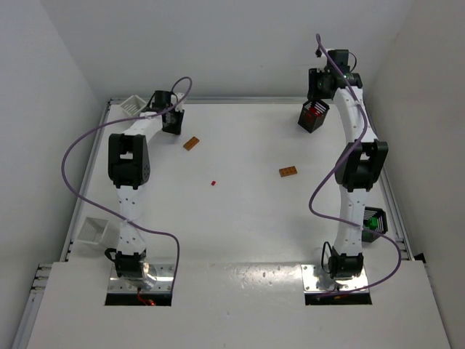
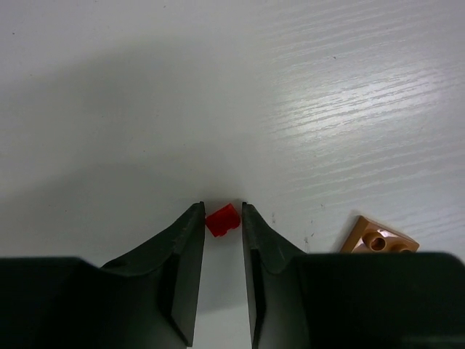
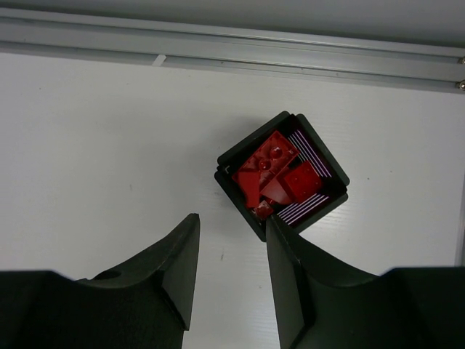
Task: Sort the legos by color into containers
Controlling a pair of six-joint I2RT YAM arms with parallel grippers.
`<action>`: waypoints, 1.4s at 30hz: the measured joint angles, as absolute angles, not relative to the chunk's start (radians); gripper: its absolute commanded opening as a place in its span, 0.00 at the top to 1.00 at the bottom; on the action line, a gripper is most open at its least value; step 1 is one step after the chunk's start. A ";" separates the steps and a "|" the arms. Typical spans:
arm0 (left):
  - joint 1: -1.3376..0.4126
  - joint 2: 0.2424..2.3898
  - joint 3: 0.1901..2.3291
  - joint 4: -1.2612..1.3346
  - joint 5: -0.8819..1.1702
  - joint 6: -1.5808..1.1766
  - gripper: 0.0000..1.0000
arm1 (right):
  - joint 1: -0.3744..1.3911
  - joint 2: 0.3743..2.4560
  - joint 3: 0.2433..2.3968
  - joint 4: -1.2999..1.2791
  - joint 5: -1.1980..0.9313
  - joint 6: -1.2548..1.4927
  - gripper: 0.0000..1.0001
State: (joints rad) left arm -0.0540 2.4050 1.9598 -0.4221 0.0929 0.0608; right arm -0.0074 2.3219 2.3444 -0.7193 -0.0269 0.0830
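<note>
A small red lego [image 2: 222, 219] sits between the tips of my left gripper [image 2: 221, 209], which is closing on it just above the white table [image 2: 145, 109]. In the top view that gripper [image 1: 170, 121] is at the back, left of centre, and hides the red piece. An orange-brown plate [image 2: 379, 238] lies just right of it [image 1: 192, 142]. My right gripper [image 3: 231, 218] is open with nothing in it, beside a black basket [image 3: 240, 149] holding several red legos [image 3: 280, 178]. From above, this gripper [image 1: 320, 86] hovers over the basket [image 1: 313, 116].
A white basket [image 1: 133, 104] stands in the far left corner and another [image 1: 93, 230] near the left edge. A black basket [image 1: 375, 222] with green pieces sits by the right arm. A second orange-brown plate [image 1: 288, 171] and a tiny red lego [image 1: 213, 183] lie mid-table.
</note>
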 measured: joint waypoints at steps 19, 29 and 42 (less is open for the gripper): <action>-0.060 2.161 1.565 -0.325 0.247 0.033 0.87 | 0.017 2.190 2.097 -0.741 -0.302 0.110 0.52; -0.121 1.797 1.296 -0.209 0.588 -0.080 0.88 | 0.054 1.928 1.630 -0.714 -0.802 0.243 0.51; -0.206 1.628 1.117 -0.024 1.044 -0.444 0.88 | 0.099 1.584 1.303 -0.555 -0.778 -0.056 0.55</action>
